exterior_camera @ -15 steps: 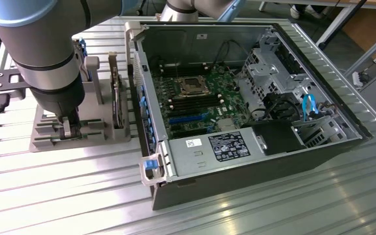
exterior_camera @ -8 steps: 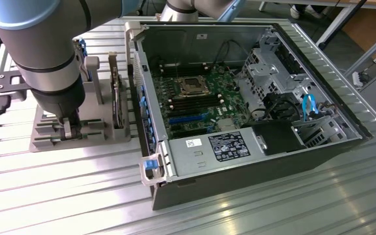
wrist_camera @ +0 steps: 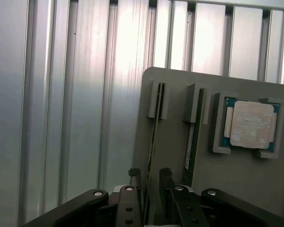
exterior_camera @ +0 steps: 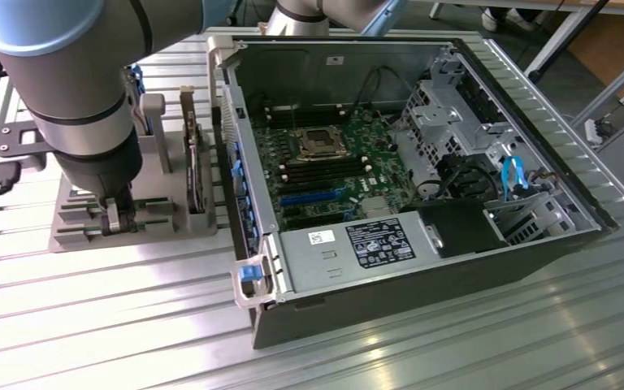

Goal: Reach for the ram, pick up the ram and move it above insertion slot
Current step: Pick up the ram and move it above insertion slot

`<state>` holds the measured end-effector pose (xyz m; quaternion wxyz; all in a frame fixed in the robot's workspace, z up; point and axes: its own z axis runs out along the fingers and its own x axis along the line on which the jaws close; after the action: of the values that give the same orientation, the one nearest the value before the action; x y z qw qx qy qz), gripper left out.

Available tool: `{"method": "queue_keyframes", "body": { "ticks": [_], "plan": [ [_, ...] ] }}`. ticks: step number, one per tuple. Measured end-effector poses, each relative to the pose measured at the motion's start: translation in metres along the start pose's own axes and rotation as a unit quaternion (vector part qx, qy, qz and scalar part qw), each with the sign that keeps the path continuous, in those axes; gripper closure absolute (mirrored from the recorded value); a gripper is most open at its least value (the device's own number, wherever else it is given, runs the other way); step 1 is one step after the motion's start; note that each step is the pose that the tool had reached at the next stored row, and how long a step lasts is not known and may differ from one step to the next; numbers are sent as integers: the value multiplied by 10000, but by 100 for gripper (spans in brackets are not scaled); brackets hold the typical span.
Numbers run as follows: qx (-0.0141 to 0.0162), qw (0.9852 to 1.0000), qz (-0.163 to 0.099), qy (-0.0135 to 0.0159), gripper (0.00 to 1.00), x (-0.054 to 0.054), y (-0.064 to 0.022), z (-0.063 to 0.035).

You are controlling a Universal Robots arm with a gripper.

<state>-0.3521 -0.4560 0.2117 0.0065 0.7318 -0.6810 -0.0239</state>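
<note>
Reach looked basically done: the black two-finger gripper [wrist_camera: 150,177] sat partly open, thin green ram strip [wrist_camera: 154,125] edge-on between its jaws, not gripped or lifted yet.

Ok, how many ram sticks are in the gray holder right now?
2. One ram stick stands on edge between the open jaws; the other stick stands alongside, nearer the processor chip. The arm could hide more.

The tabletop [exterior_camera: 106,325] is shiny silver metal with long grooves, and bright light makes white patches on it. Past its far corner, at the exterior view's right, a thin dark leg [exterior_camera: 567,36] stands on a brown floor [exterior_camera: 621,49]
</note>
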Motion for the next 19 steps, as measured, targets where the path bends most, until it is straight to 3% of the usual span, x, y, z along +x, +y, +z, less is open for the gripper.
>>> {"method": "queue_keyframes", "body": {
  "ticks": [18, 19],
  "plan": [
    [1, 10000, 0, 3, 70, -6, 85, 59],
    [1, 10000, 0, 3, 78, -6, 85, 59]
  ]
}}
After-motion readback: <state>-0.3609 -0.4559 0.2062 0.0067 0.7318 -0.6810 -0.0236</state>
